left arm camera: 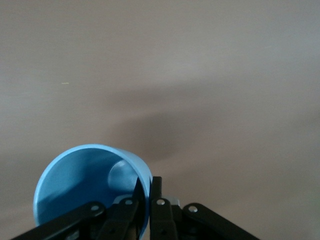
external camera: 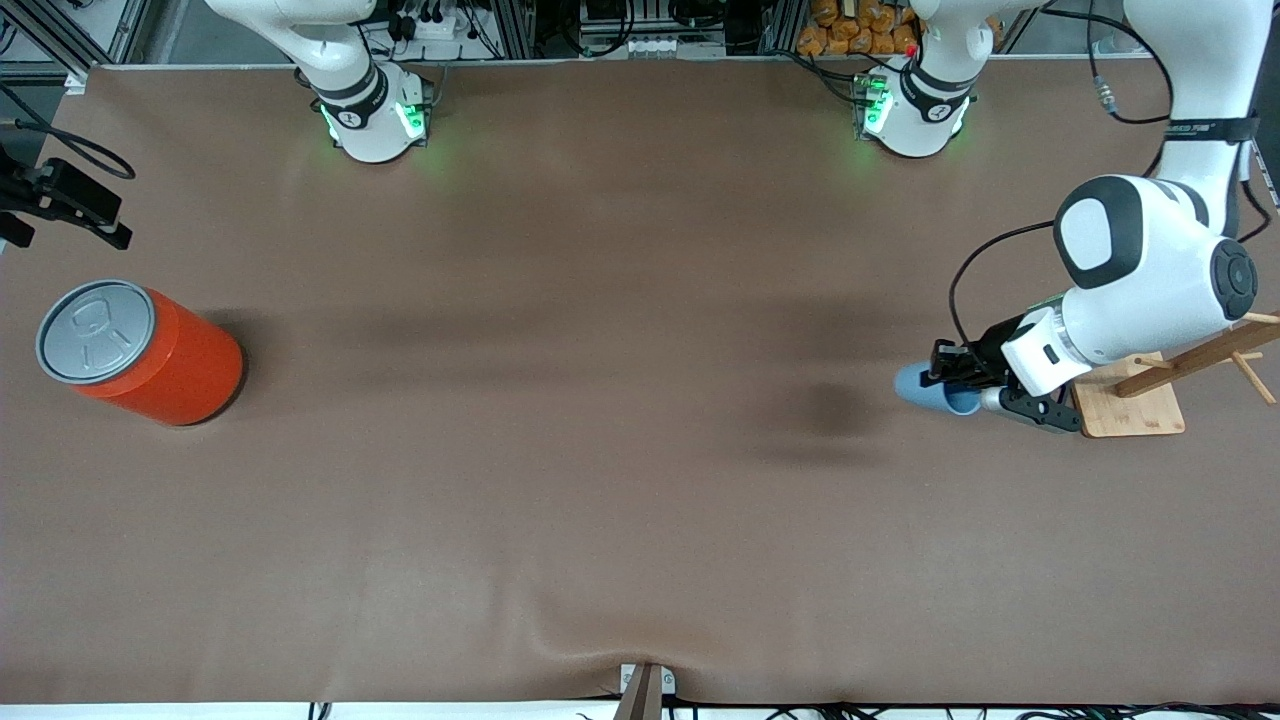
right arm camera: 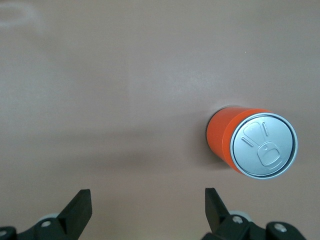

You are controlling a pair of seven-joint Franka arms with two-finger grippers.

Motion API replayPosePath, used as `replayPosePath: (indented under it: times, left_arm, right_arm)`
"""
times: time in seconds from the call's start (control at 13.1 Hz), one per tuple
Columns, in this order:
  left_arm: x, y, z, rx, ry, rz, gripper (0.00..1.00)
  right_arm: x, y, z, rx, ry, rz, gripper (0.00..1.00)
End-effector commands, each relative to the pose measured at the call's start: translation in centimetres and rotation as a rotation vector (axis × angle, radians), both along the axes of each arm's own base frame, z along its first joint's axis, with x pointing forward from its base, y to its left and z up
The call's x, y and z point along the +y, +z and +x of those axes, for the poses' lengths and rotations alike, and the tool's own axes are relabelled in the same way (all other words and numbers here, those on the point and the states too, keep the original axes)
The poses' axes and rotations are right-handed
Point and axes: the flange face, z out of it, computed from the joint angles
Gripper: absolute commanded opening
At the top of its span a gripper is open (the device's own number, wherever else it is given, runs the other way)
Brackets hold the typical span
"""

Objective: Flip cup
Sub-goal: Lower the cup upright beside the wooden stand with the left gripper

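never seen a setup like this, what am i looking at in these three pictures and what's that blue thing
Two white robot arms are bolted along one edge of a brown table. One picture looks down from a high camera facing them; the other two come from small cameras on each arm's wrist.

The blue thing is a small plastic cup. The left end effector has pinched its rim, one finger inside and one outside, and holds it roughly upright above the table, next to a wooden rack.

The right end effector waits, fingers wide open, above the table with nothing in it. Its camera shows an orange can with a grey lid, standing at the right arm's end of the table.
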Motion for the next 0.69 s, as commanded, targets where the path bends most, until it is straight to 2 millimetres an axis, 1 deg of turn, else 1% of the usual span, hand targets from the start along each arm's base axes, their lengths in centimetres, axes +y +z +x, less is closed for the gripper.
replayPosePath:
  times: [0.0,0.08,0.15,0.23,0.46,0.61]
  left_arm:
    - [0.3,2.5,-1.8,-0.005,-0.012,0.113,0.00]
    - [0.6,2.6,-2.5,-0.005,-0.027,0.149,0.00]
    - [2.2,2.5,-3.0,-0.003,-0.021,0.189,0.00]
    - [3.0,2.3,-3.4,0.000,-0.021,0.210,0.00]
    - [3.4,0.9,-5.5,0.010,-0.019,0.237,0.00]
    - [3.7,-0.6,-6.7,-0.013,-0.010,0.247,0.00]
  right_arm:
    - [0.0,0.5,-0.2,0.002,0.014,-0.018,1.00]
    - [-0.2,0.4,-0.2,0.010,0.013,-0.017,1.00]
    - [-0.2,0.4,-0.2,0.016,0.013,-0.017,1.00]
    - [-0.2,0.4,-0.2,0.016,0.011,-0.019,1.00]
    - [-0.1,0.4,-0.4,0.021,0.011,-0.019,1.00]
    - [-0.1,0.4,-0.4,0.022,0.014,-0.019,1.00]
